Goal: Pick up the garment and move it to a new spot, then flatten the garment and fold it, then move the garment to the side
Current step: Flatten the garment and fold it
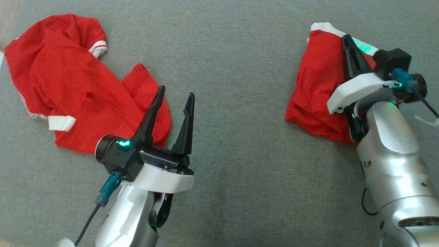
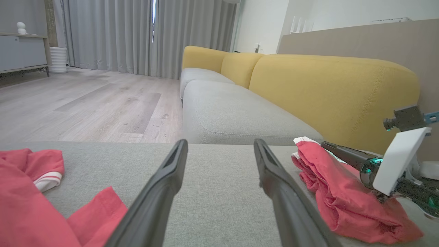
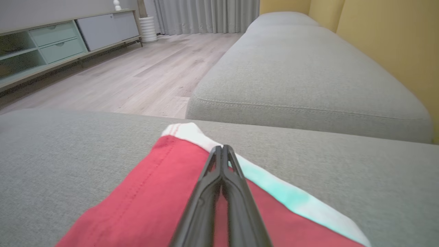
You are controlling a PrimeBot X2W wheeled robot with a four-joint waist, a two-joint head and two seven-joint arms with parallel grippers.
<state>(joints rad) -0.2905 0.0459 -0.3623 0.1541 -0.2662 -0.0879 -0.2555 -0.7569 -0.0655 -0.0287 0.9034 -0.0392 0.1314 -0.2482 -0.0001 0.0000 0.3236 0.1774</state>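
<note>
Two red garments with white trim lie on the grey cushion (image 1: 233,137). The crumpled one (image 1: 68,79) is spread at the left and shows at the lower left of the left wrist view (image 2: 20,206). My left gripper (image 1: 176,91) stands open just right of its near corner, with nothing between its fingers (image 2: 220,142). The smaller, folded garment (image 1: 315,85) lies at the right (image 2: 336,199). My right gripper (image 1: 346,36) is shut and lies on top of it, tips at the white band (image 3: 221,147); I see no cloth between the fingers.
A grey sofa seat (image 3: 301,75) with yellow backrests (image 2: 329,92) runs on beyond the cushion's far edge. Wooden floor (image 2: 85,103), grey curtains (image 2: 109,34) and a low cabinet (image 3: 51,44) lie further off. Bare grey fabric separates the two garments.
</note>
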